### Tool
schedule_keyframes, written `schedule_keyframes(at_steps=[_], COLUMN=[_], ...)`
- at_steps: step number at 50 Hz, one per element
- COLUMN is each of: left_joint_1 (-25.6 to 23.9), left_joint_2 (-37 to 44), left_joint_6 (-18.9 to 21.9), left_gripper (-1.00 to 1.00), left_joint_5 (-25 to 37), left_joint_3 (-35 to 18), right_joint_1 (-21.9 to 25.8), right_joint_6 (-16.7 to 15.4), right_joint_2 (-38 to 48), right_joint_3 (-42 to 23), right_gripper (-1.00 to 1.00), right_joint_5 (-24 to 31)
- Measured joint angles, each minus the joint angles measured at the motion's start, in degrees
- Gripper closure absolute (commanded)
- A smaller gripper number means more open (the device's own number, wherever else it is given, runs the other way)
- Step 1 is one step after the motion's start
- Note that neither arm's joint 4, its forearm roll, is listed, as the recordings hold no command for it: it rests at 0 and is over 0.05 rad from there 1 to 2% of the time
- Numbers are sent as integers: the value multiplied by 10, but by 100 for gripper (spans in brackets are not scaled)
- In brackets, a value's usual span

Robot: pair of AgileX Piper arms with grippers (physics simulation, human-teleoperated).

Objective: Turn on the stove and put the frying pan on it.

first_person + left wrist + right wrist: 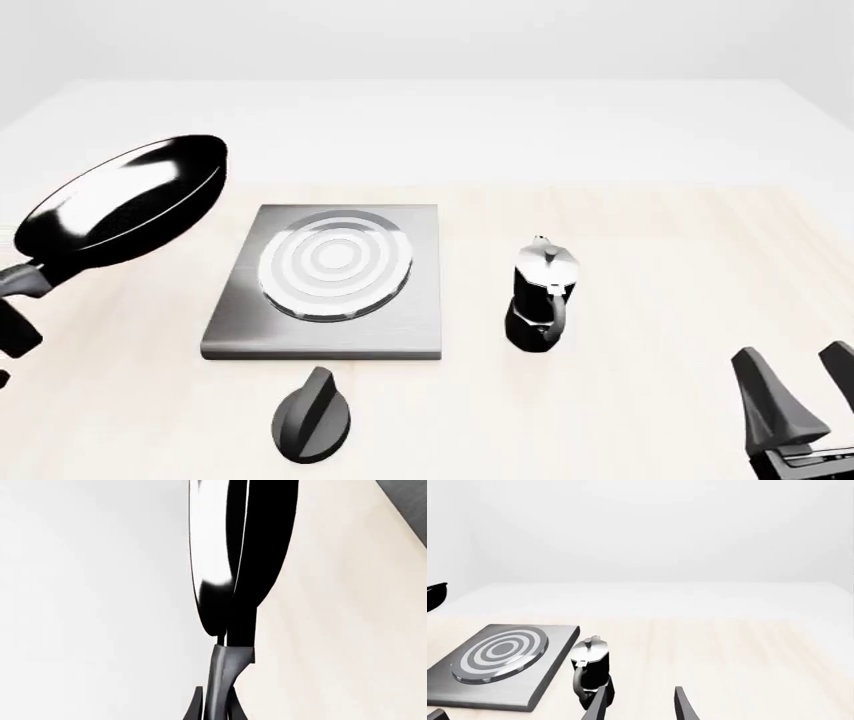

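The frying pan [127, 205] is black with a glossy inside, lifted and tilted in the air left of the stove [334, 285]. My left gripper [16, 300] is at the front view's left edge, shut on the pan's handle [227, 675]; the pan [233, 555] fills the left wrist view edge-on. The grey stove slab has a ringed round burner [334, 262] and also shows in the right wrist view [500, 655]. The black oval knob [312, 415] lies in front of the stove. My right gripper [801, 385] is open and empty at the front right.
A small black-and-silver moka pot [541, 295] stands just right of the stove, between it and my right gripper; it also shows in the right wrist view [590, 667]. The light wooden table [641, 230] extends behind and to the right.
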Motion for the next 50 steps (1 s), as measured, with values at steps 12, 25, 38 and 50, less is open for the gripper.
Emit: schedule_keyframes(at_steps=[12,25,38,50], left_joint_1=[-45,-88,-131,-170], left_joint_2=[-8,15,47,94], left_joint_6=[39,87,132,168], left_gripper=[100,100,100,100], left_joint_5=[-57,-125,-185,-261], left_joint_3=[16,32,43,49], right_joint_1=[-3,-10,-18,-26], right_joint_6=[3,5,7,9], right_joint_2=[-1,-2,-2,-3], right_joint_3=[-2,-2,-6,-8], right_gripper=[-100,-100,-100,-100], right_joint_5=[1,0,1,2])
